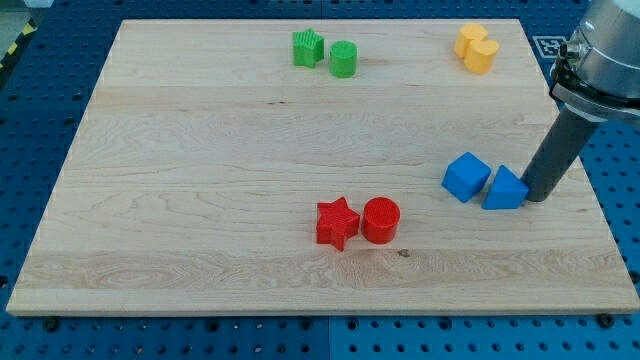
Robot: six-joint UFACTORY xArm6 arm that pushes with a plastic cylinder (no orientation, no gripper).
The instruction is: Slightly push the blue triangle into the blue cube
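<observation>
The blue triangle (505, 189) lies near the board's right edge, touching or almost touching the blue cube (466, 176) on its left. My tip (535, 198) rests on the board right against the triangle's right side. The dark rod rises up and to the right toward the arm at the view's top right.
A red star (337, 222) and a red cylinder (381, 220) sit together at the lower middle. A green star (308, 48) and a green cylinder (343, 59) sit at the top middle. Two yellow blocks (476, 47) sit at the top right. The wooden board (200, 200) lies on a blue perforated table.
</observation>
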